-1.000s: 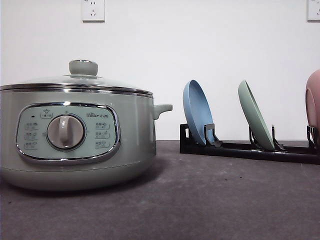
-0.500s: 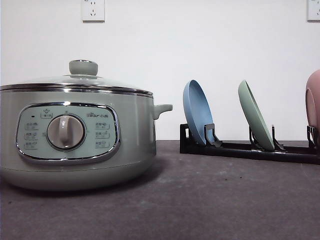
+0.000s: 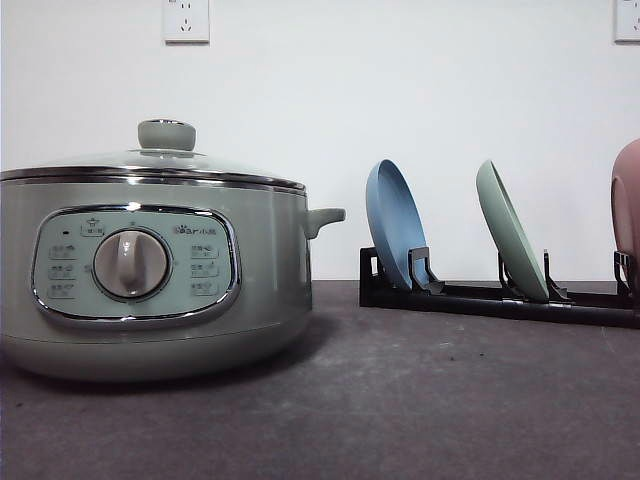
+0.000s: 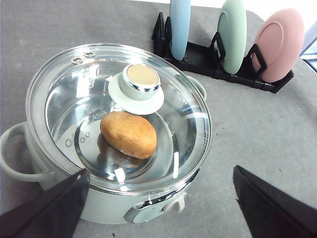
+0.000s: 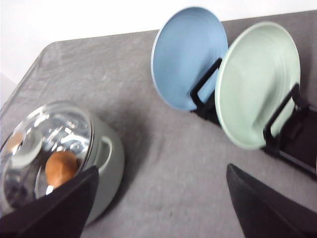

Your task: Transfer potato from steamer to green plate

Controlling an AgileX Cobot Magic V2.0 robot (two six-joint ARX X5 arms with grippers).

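The sage-green steamer [image 3: 150,270] stands at the left of the table with its glass lid [image 4: 74,99] on. Through the lid I see the orange-brown potato [image 4: 129,134] lying inside, just beside the lid knob [image 4: 141,82]. My left gripper [image 4: 161,171] hovers open above the steamer's front, with nothing between its dark fingers [image 4: 44,213]. The green plate [image 3: 510,235] stands on edge in the black rack [image 3: 500,300] at the right. My right gripper [image 5: 162,167] is open and empty over the table between the steamer [image 5: 106,163] and the green plate [image 5: 257,84]; the potato [image 5: 60,167] shows through the lid.
A blue plate [image 3: 395,225] stands in the rack left of the green one, and a pink plate [image 3: 628,200] right of it. Grey table surface [image 3: 400,400] lies between steamer and rack. The steamer's side handle [image 3: 325,218] points toward the rack.
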